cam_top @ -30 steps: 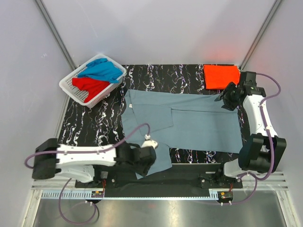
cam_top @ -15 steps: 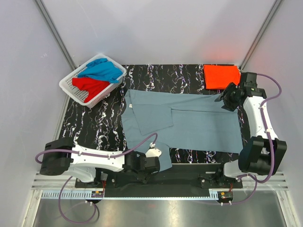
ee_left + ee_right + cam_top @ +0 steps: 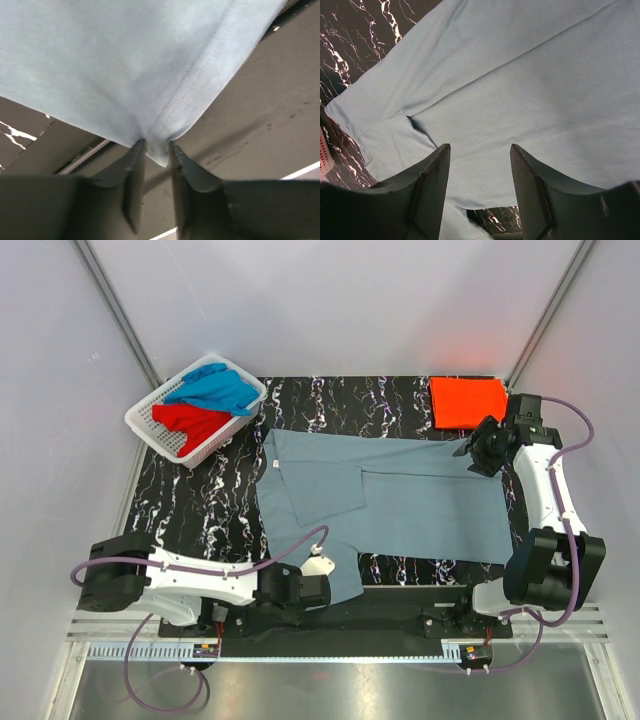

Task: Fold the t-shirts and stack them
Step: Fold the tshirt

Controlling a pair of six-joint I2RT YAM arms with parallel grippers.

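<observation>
the grey-blue shirt [image 3: 420, 500] lies spread out in the middle of the black marbled table [image 3: 190, 500]. its collar end is to the left and its hem is to the right. the far sleeve is folded in over the body. the near left part of the shirt reaches to the near edge of the table.

the left gripper [image 3: 156, 150] is low at this near edge, with its arm lying along the front of the table. in the left wrist view its two fingers [image 3: 134, 160] are close together with a corner of the grey-blue shirt pinched between them. the cloth makes small wrinkles just at the tips, and the seam runs up from this corner.

the right gripper [image 3: 479, 147] is at the far right corner of the same shirt. its fingers [image 3: 432, 175] stand apart with nothing between them, and below them is flat grey-blue cloth. i cannot tell if the tips touch the cloth.

the orange-red shirt [image 3: 467, 401] is folded into a neat rectangle at the far right corner of the table, just beside the right gripper. the white basket [image 3: 150, 430] stands at the far left corner. in it the bright blue shirt [image 3: 215, 390] lies crumpled partly over the red shirt [image 3: 190, 420].
</observation>
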